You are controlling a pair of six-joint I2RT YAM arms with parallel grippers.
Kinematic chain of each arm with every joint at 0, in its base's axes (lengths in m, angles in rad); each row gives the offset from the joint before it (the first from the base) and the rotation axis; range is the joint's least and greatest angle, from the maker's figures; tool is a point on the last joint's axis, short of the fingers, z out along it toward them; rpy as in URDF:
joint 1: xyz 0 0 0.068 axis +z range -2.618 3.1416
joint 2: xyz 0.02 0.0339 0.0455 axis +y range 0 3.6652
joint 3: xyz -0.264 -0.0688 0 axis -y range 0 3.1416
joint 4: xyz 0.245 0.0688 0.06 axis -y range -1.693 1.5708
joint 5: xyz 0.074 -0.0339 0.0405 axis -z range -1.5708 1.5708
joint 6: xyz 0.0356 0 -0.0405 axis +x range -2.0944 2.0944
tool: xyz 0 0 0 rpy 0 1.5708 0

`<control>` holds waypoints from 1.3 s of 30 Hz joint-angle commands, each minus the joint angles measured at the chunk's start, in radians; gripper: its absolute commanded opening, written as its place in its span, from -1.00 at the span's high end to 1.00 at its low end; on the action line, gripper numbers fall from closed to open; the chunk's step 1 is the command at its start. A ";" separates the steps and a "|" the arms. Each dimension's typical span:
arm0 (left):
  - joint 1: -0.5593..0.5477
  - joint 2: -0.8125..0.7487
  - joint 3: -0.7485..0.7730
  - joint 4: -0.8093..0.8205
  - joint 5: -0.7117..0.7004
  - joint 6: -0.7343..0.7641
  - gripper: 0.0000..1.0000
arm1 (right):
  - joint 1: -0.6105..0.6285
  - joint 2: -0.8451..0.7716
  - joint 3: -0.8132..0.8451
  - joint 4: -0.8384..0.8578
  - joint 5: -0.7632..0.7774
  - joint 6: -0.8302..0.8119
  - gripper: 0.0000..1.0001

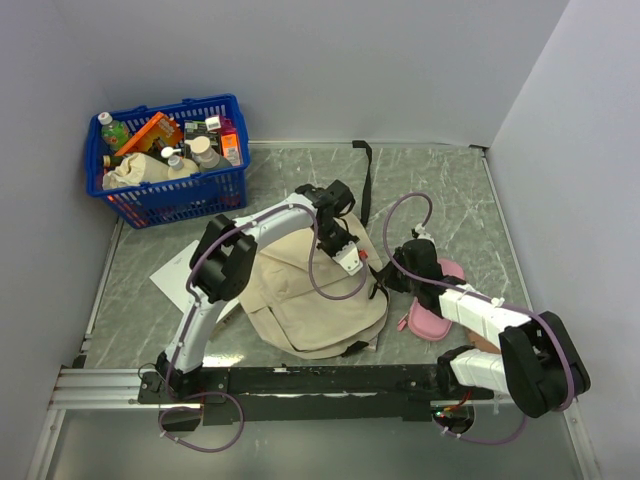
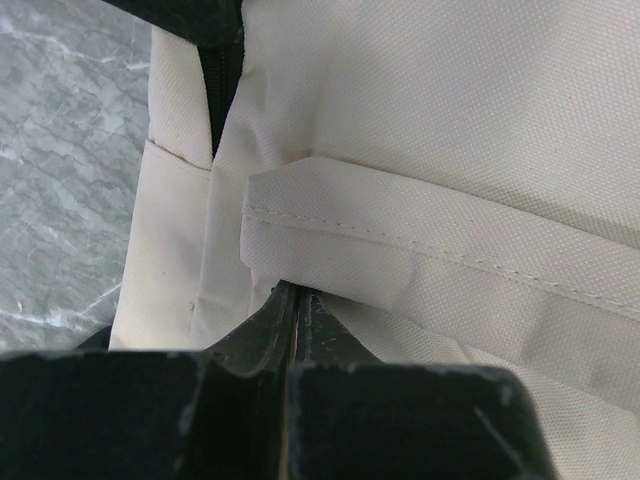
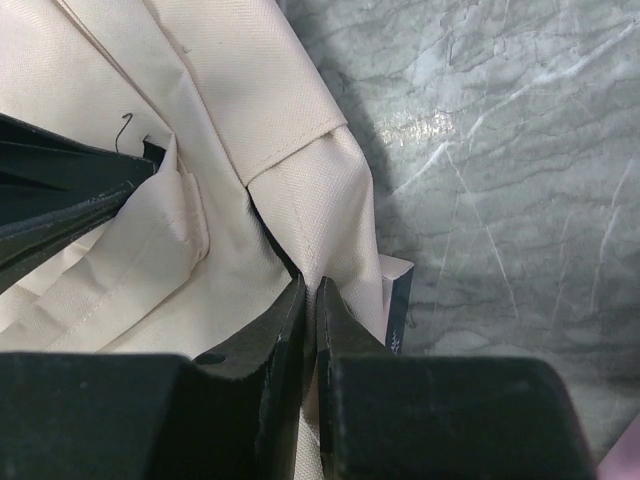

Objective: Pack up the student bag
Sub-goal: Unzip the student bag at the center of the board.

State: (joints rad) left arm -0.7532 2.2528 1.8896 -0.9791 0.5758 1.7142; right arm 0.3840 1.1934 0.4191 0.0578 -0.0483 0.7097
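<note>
Soft cream-beige fabric student bag (image 1: 290, 310), black straps; grey white-veined marble counter (image 1: 450, 190); blue plastic lattice basket (image 1: 180, 200); small pink pouch (image 1: 432, 322).

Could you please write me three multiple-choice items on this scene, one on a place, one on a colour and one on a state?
1. Where on the table is the blue basket? A near right corner; B far left corner; C middle.
2. What colour is the pouch beside the student bag? A pink; B green; C black.
3. How is the left gripper? A wide open; B holding a bottle; C shut on the bag's fabric.
Answers: 1 B, the top view shows it at the far left; 2 A, it is plainly pink; 3 C, its wrist view shows the fingers together on cream fabric.
</note>
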 commanded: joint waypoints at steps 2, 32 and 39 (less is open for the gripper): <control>0.023 -0.117 -0.081 0.073 0.050 -0.111 0.99 | 0.015 -0.028 0.001 -0.053 -0.010 -0.018 0.78; 0.207 -0.715 -0.690 0.103 -0.054 -0.206 0.98 | -0.057 0.012 0.164 -0.272 0.188 -0.009 1.00; 0.238 -0.854 -0.817 0.069 -0.086 -0.220 0.98 | -0.063 0.069 0.214 -0.294 0.215 0.002 1.00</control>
State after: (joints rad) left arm -0.5365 1.4868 1.1339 -0.8421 0.5289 1.5146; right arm 0.3420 1.2381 0.5858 -0.1913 0.0605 0.7139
